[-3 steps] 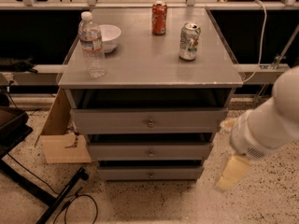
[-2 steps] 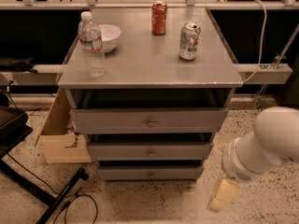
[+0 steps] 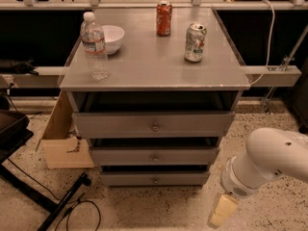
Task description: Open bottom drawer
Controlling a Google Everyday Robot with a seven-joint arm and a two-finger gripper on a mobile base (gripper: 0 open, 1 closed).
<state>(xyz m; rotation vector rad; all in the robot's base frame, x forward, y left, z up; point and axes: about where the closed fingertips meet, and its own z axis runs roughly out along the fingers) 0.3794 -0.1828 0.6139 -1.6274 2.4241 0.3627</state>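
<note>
Gripper (image 3: 219,214) at 5 o'clock, lower and slightly further left than 0.7 s ago, near bottom drawer (image 3: 155,179) but apart from it; open or closed, can't tell. Drawer at 6 o'clock, unchanged. Beyond, bottle (image 3: 94,47), bowl (image 3: 111,36), red can (image 3: 164,18), silver can (image 3: 195,43) unmoved.

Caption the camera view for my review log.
Gripper hangs low, right of the cabinet, not touching the bottom drawer.
</note>
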